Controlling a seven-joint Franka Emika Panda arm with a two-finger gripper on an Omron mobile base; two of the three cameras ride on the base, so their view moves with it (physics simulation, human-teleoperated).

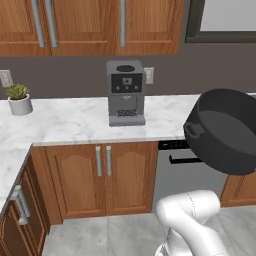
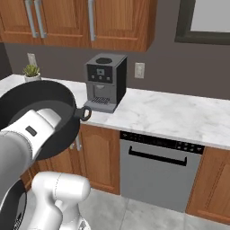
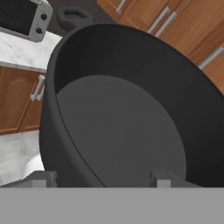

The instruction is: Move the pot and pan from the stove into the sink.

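Tool [image 3: 101, 177] is gripping pot [image 3: 127, 113] by its rim, jaws wide apart, holding it tilted above the floor, coffee machine [image 1: 125, 93] at ten o'clock.

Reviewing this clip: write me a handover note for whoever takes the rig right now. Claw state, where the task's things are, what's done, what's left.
Claw: closed on the pot's rim, one finger inside the wall, one outside, jaws standing wide.
Pot: dark grey, lifted clear of any surface and tilted, held in the air in front of the marble counter and the lower cabinets; a side handle points toward the coffee machine. It looks empty.
Done: pot is off the stove and in hand.
Left: carry the pot to the sink and set it down, then fetch the pan. Stove, sink and pan are outside these views, so locate them first.
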